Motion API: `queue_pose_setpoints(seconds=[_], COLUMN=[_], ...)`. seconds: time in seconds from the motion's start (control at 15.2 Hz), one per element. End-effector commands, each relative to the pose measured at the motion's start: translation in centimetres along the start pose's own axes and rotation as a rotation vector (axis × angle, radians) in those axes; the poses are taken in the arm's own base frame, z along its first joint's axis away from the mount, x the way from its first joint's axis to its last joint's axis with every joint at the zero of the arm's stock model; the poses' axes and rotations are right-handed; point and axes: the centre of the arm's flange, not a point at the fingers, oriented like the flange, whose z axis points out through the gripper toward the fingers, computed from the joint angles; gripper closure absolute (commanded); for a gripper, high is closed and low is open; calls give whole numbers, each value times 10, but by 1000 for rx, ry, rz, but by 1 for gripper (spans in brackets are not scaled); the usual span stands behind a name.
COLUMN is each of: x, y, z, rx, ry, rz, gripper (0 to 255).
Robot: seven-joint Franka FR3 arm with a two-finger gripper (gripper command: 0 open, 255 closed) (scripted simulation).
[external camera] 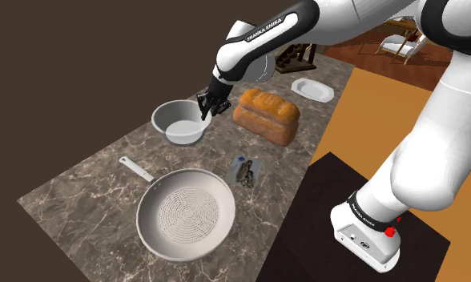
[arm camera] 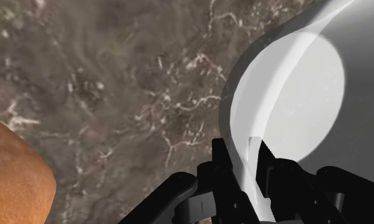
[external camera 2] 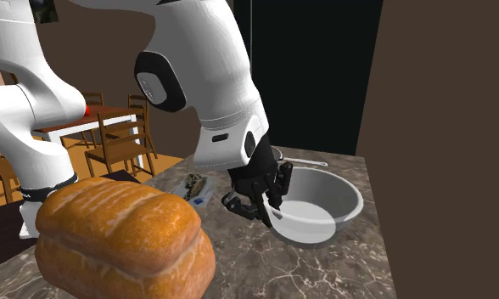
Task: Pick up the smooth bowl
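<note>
Currently the gripper (arm camera: pixel 246 159) is clamping the rim of the grey bowl (external camera: pixel 180 124) on the side facing the bread loaf (external camera: pixel 266 114). One finger is sitting inside the wall and the other outside, a pinch suited to a vessel too wide to span. The bowl is resting on the marble counter (external camera: pixel 82 184), near the loaf, apparently not yet lifted. Because the grip is sitting off-centre, the bowl is likely risking a tilt once raised.

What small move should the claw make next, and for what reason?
Probably a short lift straight up. The claw straddles the rim of the grey bowl, its fingers seemingly closed on the wall, while the bowl rests on the marble counter; the bread loaf sits close beside.
</note>
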Motion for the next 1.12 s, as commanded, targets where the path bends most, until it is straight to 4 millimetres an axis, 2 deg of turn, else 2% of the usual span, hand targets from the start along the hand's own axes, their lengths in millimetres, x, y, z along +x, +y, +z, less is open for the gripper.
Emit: queue_pose_setpoints(seconds=[0.0,0.33,1.06], x=[0,0,2], y=[0,-1,-20], z=[1,1,-54], rx=[-1,-1,-1], ry=[-1,-1,-1], rz=[0,0,0], gripper=[255,255,255])
